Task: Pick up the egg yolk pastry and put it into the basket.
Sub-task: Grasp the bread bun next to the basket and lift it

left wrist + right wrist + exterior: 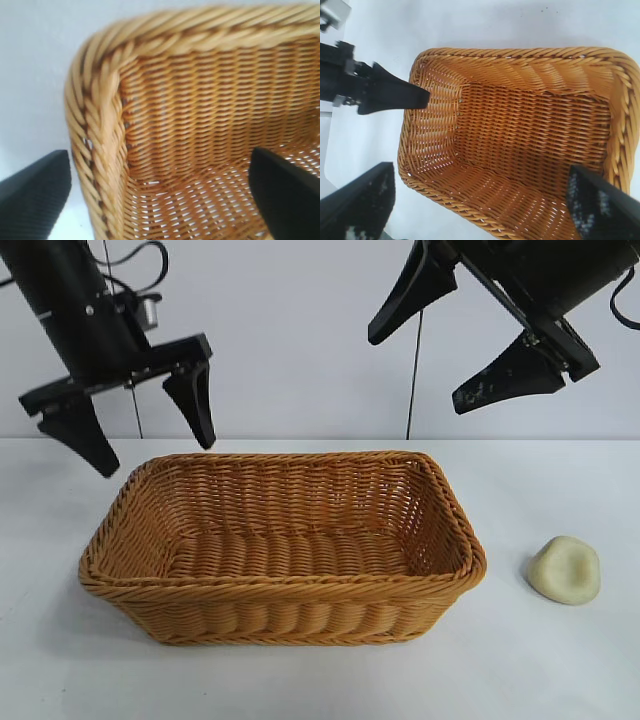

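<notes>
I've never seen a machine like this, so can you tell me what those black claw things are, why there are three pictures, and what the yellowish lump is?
The black claws are two robot grippers. The left gripper and the right gripper both hang open above the table, holding nothing. One picture is taken from a camera facing the robot. The other two come from small cameras on each wrist, looking down past the claws into the basket. The woven basket looks empty. The yellowish lump is an egg yolk pastry, lying on the table beside the basket, under the right gripper's side. The robot should put it in the basket.
</notes>
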`<action>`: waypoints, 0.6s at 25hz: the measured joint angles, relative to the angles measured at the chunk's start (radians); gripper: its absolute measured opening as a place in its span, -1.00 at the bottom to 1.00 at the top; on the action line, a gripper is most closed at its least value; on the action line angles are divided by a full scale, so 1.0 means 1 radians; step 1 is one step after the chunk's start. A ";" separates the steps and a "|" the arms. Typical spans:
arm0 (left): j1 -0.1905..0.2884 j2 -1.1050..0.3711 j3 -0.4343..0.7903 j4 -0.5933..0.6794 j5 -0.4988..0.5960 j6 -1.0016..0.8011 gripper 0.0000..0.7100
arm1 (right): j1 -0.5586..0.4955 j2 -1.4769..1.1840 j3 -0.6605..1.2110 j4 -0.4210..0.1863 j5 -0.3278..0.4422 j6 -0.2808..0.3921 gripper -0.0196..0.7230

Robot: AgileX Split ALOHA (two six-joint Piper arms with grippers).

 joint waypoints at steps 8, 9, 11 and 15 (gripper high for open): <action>0.021 -0.007 -0.080 0.211 0.067 -0.017 0.96 | 0.000 0.000 0.000 0.000 0.000 0.000 0.84; 0.031 -0.007 -0.080 0.212 0.067 -0.020 0.96 | 0.000 0.000 0.000 0.000 0.000 0.000 0.84; 0.069 -0.007 -0.080 0.213 0.069 -0.020 0.96 | 0.000 0.000 0.000 0.000 0.001 0.000 0.84; 0.162 -0.007 -0.080 0.224 0.070 -0.020 0.96 | 0.000 0.000 0.000 0.000 0.000 0.000 0.84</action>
